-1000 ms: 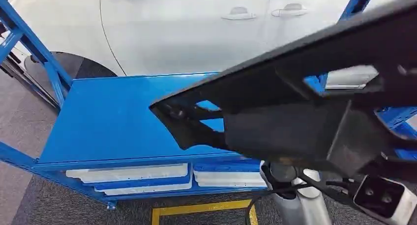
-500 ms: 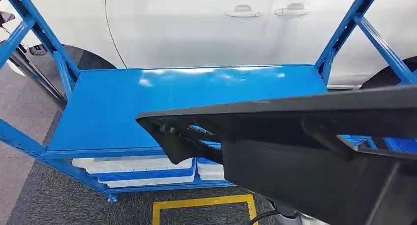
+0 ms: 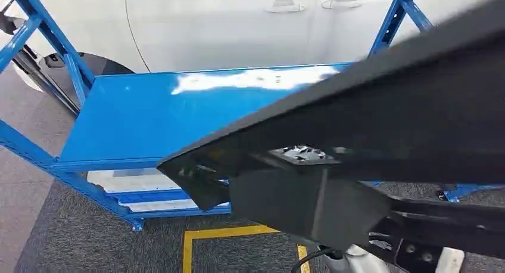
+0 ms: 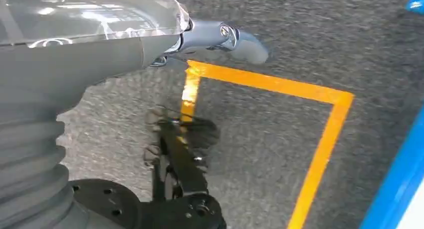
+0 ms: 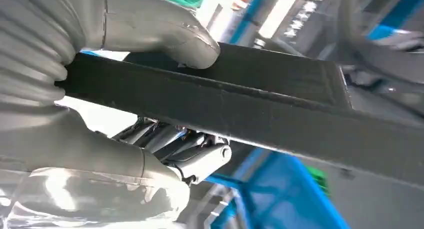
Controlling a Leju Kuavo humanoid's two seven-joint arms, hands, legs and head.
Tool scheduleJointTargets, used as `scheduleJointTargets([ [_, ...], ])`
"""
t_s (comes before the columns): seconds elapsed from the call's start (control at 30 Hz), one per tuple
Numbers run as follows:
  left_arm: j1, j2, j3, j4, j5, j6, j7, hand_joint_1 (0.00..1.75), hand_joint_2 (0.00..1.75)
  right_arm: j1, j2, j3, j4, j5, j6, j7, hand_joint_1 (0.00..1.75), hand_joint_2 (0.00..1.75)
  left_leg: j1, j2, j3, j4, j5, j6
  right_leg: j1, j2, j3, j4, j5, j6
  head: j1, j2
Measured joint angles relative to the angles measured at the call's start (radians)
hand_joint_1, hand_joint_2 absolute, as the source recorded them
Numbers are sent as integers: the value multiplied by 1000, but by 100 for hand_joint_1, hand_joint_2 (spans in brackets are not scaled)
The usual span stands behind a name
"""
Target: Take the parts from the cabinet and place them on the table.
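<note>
right hand [image 5: 125, 89] grips black part [image 3: 369, 142] above blue table [image 3: 125, 118].

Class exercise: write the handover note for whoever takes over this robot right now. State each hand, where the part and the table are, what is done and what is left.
Right hand: grips the black part, thumb over one edge, fingers under it.
Left hand: holds nothing, hanging over the grey floor by the yellow line.
Part: in the air, in front of and above the blue table.
Done: part picked up and carried to the table.
Left: lower it onto the table top and release.
</note>
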Motion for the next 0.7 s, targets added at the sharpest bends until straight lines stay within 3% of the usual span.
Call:
scheduleJointTargets([
  [0.03, 0, -1, 0, 0, -3, 0, 3, 0, 175, 3, -8, 0, 5, 0, 2, 0, 175, 175, -2, 0, 48, -51, 41, 7, 4, 0, -15, 3, 9, 1, 0, 0],
  [0.07, 0, -1, 0, 0, -4, 2, 6, 0, 175, 5, -15, -2, 6, -3, 10, -1, 175, 175, -6, 0, 107, -125, 61, 17, 6, 0, -28, 6, 17, 2, 0, 0],
  [0.1, -1, -1, 0, 0, -4, 3, 6, 0, 175, 8, -20, -5, 6, -4, 22, -1, 175, 175, -13, -1, 176, -215, 53, 29, 7, 0, -34, 9, 24, 3, 0, 0],
  [0.13, -3, 1, 0, 0, -4, 5, 8, 0, 175, 12, -23, -12, 6, -4, 33, -1, 175, 175, -18, 1, 236, -306, 7, 42, 10, -1, -39, 11, 30, 9, 0, 0],
  [0.17, -4, 0, 0, 0, -5, 6, 9, 0, 175, 18, -26, -20, 6, -2, 45, -2, 175, 175, -20, 1, 249, -329, 6, 35, 6, -3, -39, 11, 38, 15, 0, 0],
  [0.23, -3, -1, 0, 0, -5, 8, 18, 0, 175, 29, -30, -35, 5, 0, 66, -3, 175, 175, -28, 0, 236, -331, 19, 42, 0, -5, -41, 7, 56, 27, 0, 0],
  [0.27, -1, -2, 0, 0, -5, 8, 20, 0, 175, 35, -33, -44, 3, 3, 73, -2, 175, 175, -21, 1, 230, -343, 33, 49, 5, -3, -43, 3, 65, 34, 0, 0],
  [0.3, -2, -7, 0, 0, -5, 8, 24, 0, 175, 41, -37, -52, 1, 6, 82, -3, 175, 175, -16, 10, 226, -350, 49, 53, 2, 5, -52, 14, 41, 40, 0, 0],
  [0.33, -3, -7, 0, 0, -5, 10, 25, 0, 175, 43, -40, -57, -3, 8, 87, -3, 175, 175, -15, 11, 212, -351, 61, 64, 0, 6, -68, 52, -16, 47, 0, 0],
  [0.37, -3, -8, 0, 0, -5, 11, 26, 0, 175, 46, -42, -66, -5, 11, 91, -2, 175, 175, -15, 11, 195, -350, 74, 66, -6, 5, -89, 125, -85, 53, 0, 0],
  [0.4, -2, -9, 0, 0, -5, 11, 26, 0, 175, 52, -45, -72, -5, 11, 93, -2, 175, 175, -15, 12, 181, -350, 85, 65, -11, 5, -108, 200, -136, 58, 0, 0],
  [0.43, -2, -10, 0, 0, -5, 11, 26, 0, 175, 60, -46, -77, -5, 11, 96, -3, 175, 175, -15, 12, 166, -349, 95, 64, -14, 5, -121, 265, -163, 63, 0, 0],
  [0.47, -1, -11, 0, 0, -5, 11, 26, 0, 175, 68, -48, -84, -7, 10, 101, -2, 175, 175, -14, 13, 148, -346, 108, 61, -19, 5, -124, 314, -160, 67, 0, 0],
  [0.5, -1, -14, 0, 0, -5, 11, 26, 0, 175, 75, -49, -91, -8, 9, 112, -2, 175, 175, -13, 14, 130, -342, 119, 58, -24, 5, -107, 316, -126, 72, 0, 0],
  [0.57, -1, -18, 0, 0, -3, 11, 26, 0, 175, 81, -49, -100, -12, 8, 125, -2, 175, 175, -9, 14, 97, -329, 135, 50, -32, 5, -22, 213, -53, 77, 0, 0],
  [0.6, -1, -19, 0, 0, -3, 11, 26, 0, 175, 82, -49, -105, -15, 8, 132, -2, 175, 175, -8, 14, 83, -320, 141, 44, -35, 5, 47, 120, -47, 79, 0, 0],
  [0.63, -1, -19, 0, 0, -3, 11, 23, 0, 175, 81, -49, -110, -18, 8, 139, -2, 175, 175, -11, 13, 72, -310, 146, 37, -34, 6, 106, 32, -88, 78, 0, 0],
  [0.67, -1, -20, 0, 0, -2, 11, 22, 0, 175, 84, -48, -115, -19, 8, 147, -3, 175, 175, -11, 12, 68, -306, 152, 30, -24, 12, 123, -2, -102, 62, -1, 0],
  [0.7, -1, -20, 1, 0, -2, 11, 20, 0, 175, 85, -48, -120, -21, 8, 153, -3, 175, 175, -11, 12, 68, -306, 161, 23, -24, 11, 113, -3, -97, 55, 0, 0],
])
